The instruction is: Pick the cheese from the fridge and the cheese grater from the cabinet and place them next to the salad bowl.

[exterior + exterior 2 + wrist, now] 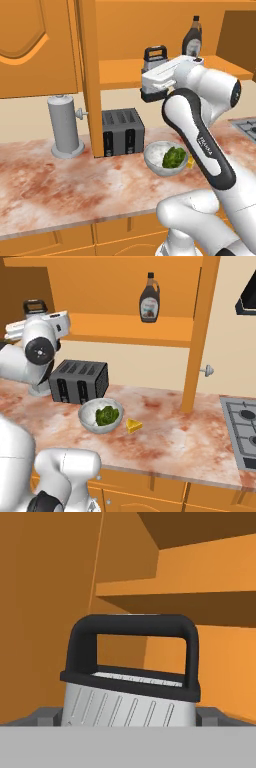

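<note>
In the cabinet (125, 75), end effector (131, 716) wide around cheese grater (131, 682), apparently gripped.

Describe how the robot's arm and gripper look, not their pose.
The arm is glossy white with rounded links, dark grey to black joint bands and round dark end caps, and small dark lettering on one link. The gripper has a boxy white body; its finger tips are small and dark grey.

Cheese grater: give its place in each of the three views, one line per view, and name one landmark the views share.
Left base view: the cheese grater stands on the cabinet shelf, top centre, left of the syrup bottle, partly behind the hand.
Right base view: its black handle pokes up at upper left, above the arm.
Hand view: lower centre, close up, between the finger tips.
Shared landmark: the orange cabinet shelf.
</note>
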Robot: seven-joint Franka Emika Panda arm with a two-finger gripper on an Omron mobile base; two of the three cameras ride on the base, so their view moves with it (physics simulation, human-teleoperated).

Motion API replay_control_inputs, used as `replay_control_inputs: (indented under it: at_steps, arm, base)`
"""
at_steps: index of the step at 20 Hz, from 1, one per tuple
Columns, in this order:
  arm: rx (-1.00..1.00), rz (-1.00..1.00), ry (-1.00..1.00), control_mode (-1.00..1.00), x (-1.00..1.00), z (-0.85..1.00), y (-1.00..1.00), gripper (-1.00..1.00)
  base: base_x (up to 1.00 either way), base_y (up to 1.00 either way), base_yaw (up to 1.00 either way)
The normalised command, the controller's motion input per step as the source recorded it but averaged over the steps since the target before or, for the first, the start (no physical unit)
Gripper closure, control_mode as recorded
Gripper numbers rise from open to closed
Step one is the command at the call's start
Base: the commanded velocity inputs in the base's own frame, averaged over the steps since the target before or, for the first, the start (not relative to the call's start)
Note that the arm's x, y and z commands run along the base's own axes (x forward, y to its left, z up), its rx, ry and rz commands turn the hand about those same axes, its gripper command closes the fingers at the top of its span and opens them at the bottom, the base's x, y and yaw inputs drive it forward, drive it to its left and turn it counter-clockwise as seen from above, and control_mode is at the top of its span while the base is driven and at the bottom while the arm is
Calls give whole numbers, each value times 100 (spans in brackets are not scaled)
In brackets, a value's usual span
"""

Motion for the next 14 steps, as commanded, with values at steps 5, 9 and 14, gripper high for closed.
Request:
replay_control_inputs:
  at_steps: [5, 9, 14]
  arm:
    - [4, 0, 0, -100, -79, -4, -18, 100]
    - [0, -5, 0, -100, -60, -14, -6, 100]
    - [0, -6, -3, -100, -44, -20, 0, 100]
  base:
    - [0, 0, 0]
    - [0, 0, 0]
    - [0, 0, 0]
